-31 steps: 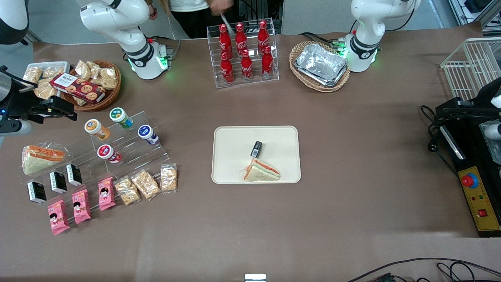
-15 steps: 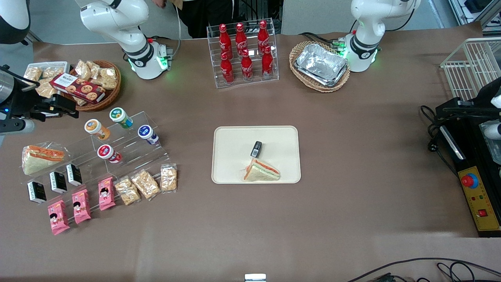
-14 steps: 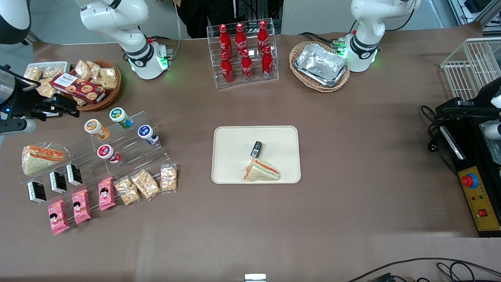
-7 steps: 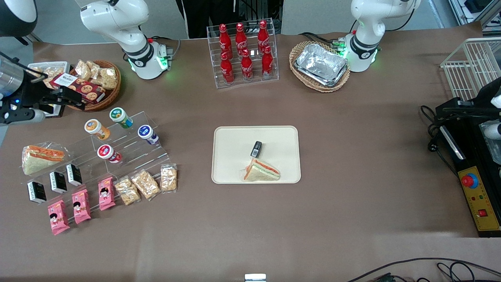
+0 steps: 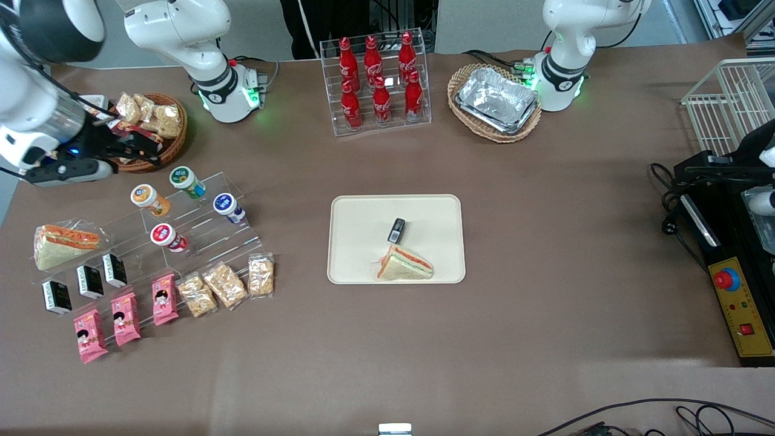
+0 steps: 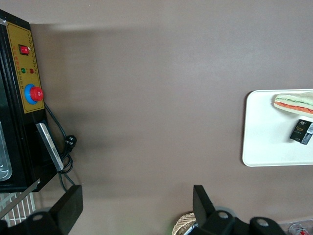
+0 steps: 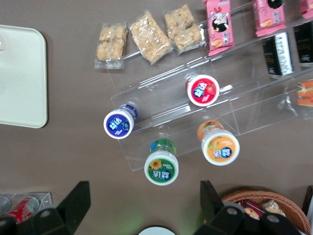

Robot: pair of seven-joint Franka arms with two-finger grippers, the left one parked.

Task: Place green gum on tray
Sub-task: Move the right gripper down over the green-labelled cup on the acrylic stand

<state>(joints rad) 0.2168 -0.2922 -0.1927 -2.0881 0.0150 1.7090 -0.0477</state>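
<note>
Over the basket, at the working arm's end of the counter: gripper found hovering, fingers spread wide, nothing held.

Green gum noted on the top step of the acrylic stand, leaning, white lid facing up and outward. Not yet touched. Seen from the right wrist, lid lies just ahead of the gap between the fingers, slightly off the midline.

Neighbours recorded: orange canister just beside on the same step; blue canister and red canister one step down, nearer the front camera. Packets and wafers on the lowest steps, not in the way.

Tray at mid-counter, well apart from the stand. Sandwich and a small black pack already on it; bare surface remains on the half toward the stand.

Step in hand judged as approach, early in the task.

Recommended practice:
- Centre the open fingers over the green lid before descending.
- Match wrist tilt to the canister's lean, so that both fingers meet the body squarely.
- Grip the body below the lid, not the lid rim.
- Keep the finger on the orange side clear of that canister; gap there looks tight.
- Lift straight off the step before carrying across.
- Set down on the bare half of the tray.

Risks judged: nudging the orange canister, or tipping the stand.
</note>
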